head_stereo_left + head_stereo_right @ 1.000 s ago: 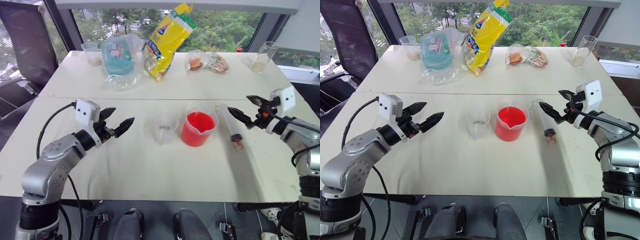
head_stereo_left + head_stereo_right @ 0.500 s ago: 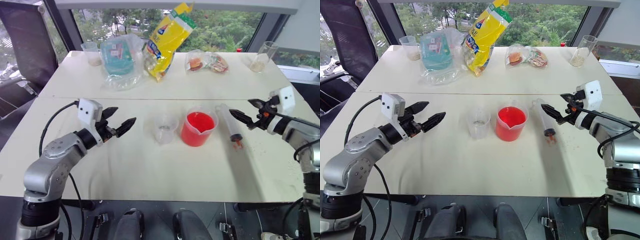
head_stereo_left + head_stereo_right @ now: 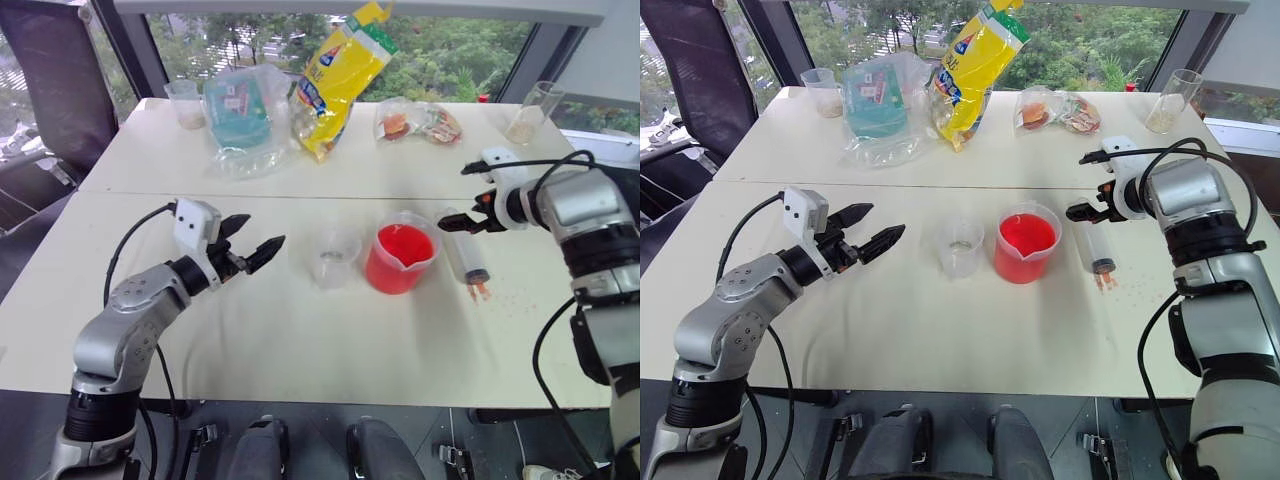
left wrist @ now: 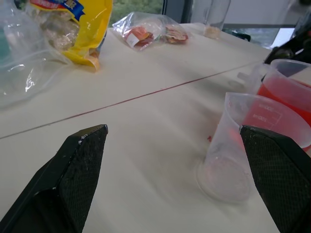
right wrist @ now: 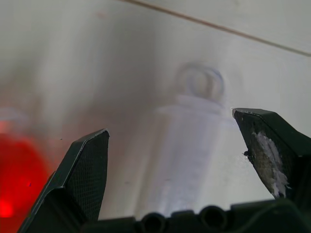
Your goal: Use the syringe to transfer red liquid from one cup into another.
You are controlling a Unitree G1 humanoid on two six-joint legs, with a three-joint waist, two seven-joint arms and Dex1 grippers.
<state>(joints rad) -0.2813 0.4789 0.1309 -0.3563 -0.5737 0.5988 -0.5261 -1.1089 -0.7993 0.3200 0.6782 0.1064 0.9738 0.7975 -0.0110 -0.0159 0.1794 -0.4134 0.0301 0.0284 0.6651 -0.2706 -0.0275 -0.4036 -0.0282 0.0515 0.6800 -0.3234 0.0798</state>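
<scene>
Nothing is transferred yet: the one syringe (image 3: 465, 256) lies ungrasped on the counter (image 3: 300, 340) directly beneath the right hand (image 3: 462, 197), whose fingers are spread apart. The left hand (image 3: 252, 238), likewise spread and empty, is held just beside the empty smaller cup (image 3: 334, 256); the one spouted beaker (image 3: 399, 257) is seen full of red liquid (image 3: 398, 243)

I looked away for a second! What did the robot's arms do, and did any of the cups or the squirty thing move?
The right gripper swung in over the table and tipped down above the plunger end of the syringe, jaws open, holding nothing. The left gripper hardly moved and stays open and empty. The syringe, the red beaker and the small cup stayed put on the table.
</scene>
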